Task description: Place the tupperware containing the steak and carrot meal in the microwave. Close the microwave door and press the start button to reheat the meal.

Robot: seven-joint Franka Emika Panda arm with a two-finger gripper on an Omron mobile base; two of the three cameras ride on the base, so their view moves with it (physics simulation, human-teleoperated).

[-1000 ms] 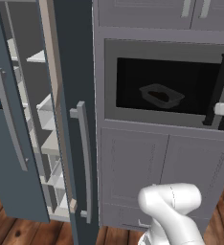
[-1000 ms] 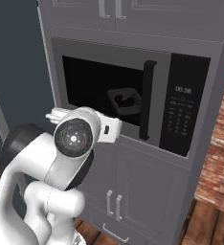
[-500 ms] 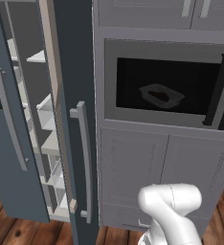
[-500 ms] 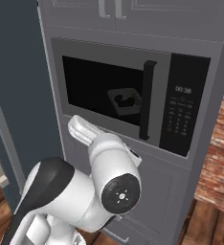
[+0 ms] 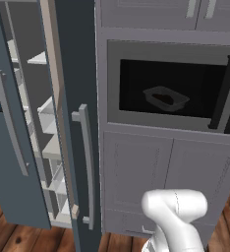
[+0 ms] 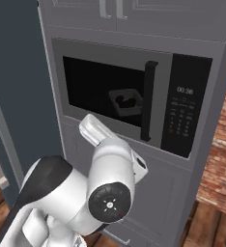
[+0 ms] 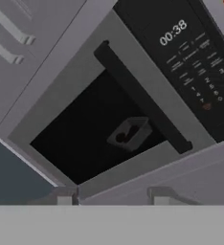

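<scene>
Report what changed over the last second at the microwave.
The arm drew back from the front of the microwave and folded down before the lower cabinet doors. The gripper now looks up at it, fingers apart, holding nothing. Unchanged: the microwave door is shut, the tupperware sits inside and the fridge door stands open.

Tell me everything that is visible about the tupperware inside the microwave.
The tupperware is a small, shallow rectangular tray with rounded corners and a flared rim, seemingly of clear plastic. It sits flat inside the dark cavity of the microwave, seen through the glass of the shut microwave door. Reddish food shows inside it in the left base view. Nothing else touches it.
</scene>
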